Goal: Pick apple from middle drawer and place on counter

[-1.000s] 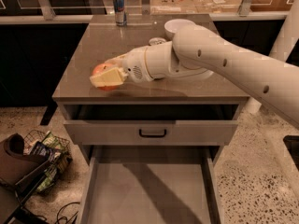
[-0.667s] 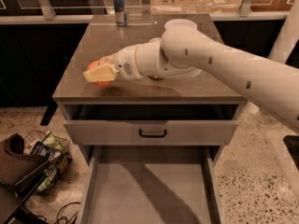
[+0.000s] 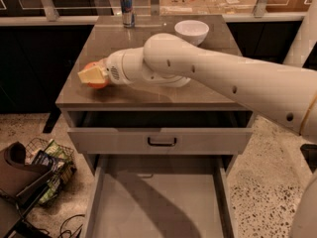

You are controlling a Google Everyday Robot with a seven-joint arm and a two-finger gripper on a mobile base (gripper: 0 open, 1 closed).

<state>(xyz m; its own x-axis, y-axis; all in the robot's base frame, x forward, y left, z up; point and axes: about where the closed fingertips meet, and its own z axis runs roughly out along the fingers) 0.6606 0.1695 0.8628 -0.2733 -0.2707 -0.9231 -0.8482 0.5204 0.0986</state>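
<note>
My gripper (image 3: 92, 76) is over the left part of the counter (image 3: 198, 83), shut on the apple (image 3: 94, 82). The apple is red-orange and shows between and below the pale yellow fingers (image 3: 88, 74), just above or on the counter's surface near its left edge; I cannot tell whether it touches. The middle drawer (image 3: 158, 202) is pulled wide open below, its flat grey floor bare. My white arm reaches in from the right across the counter.
A soda can (image 3: 127, 8) stands at the counter's back left and a white bowl (image 3: 191, 31) at the back right. The shallower drawer (image 3: 161, 140) with a dark handle is slightly open. A wire basket and clutter (image 3: 44, 167) lie on the floor at left.
The gripper with the apple has moved left across the counter and slightly down, toward the left edge.
</note>
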